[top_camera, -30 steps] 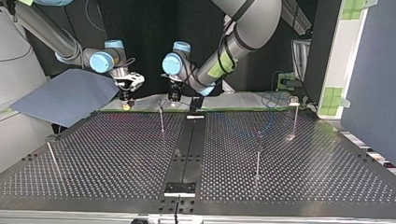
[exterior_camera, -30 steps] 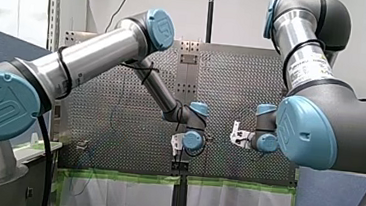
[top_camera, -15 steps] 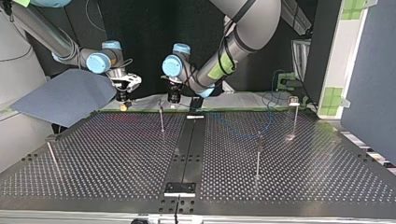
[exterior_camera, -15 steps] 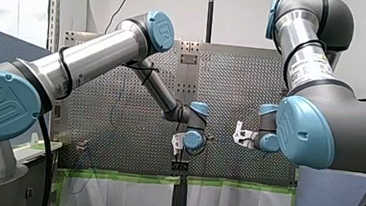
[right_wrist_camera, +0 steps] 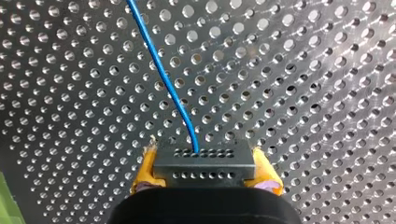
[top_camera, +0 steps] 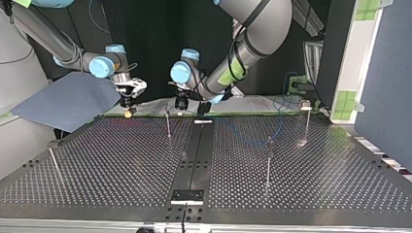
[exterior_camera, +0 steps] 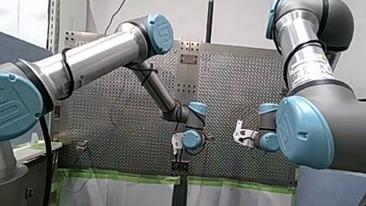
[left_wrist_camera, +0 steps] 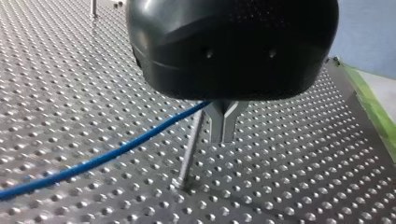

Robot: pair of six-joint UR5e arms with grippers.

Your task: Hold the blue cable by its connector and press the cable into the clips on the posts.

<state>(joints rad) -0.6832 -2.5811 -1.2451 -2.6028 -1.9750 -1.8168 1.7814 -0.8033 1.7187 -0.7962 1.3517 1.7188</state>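
Note:
In the right wrist view my right gripper (right_wrist_camera: 205, 170) is shut on a dark connector block (right_wrist_camera: 204, 158), held between its yellow pads (right_wrist_camera: 145, 169). The blue cable (right_wrist_camera: 163, 79) leaves the block and runs off over the perforated table. My left gripper (left_wrist_camera: 223, 119) has its metal fingers shut, and the blue cable (left_wrist_camera: 93, 161) runs into the notch where they meet. A thin post (left_wrist_camera: 189, 149) stands right beside those fingers. In the top view my right gripper (top_camera: 128, 106) hangs at the far edge, with my left gripper (top_camera: 181, 103) just beyond a post (top_camera: 168, 124).
Other posts stand at the top view's right (top_camera: 268, 162), far right (top_camera: 306, 121) and left (top_camera: 53, 162). A black strip (top_camera: 194, 150) runs down the table's middle. A blue-grey sheet (top_camera: 68, 99) lies off the far left corner. Spare cable hangs near a green fixture (top_camera: 297, 85).
My right gripper has drifted slightly towards the top view's left with the connector. My left gripper has sunk a little by the post. Both grips are unchanged.

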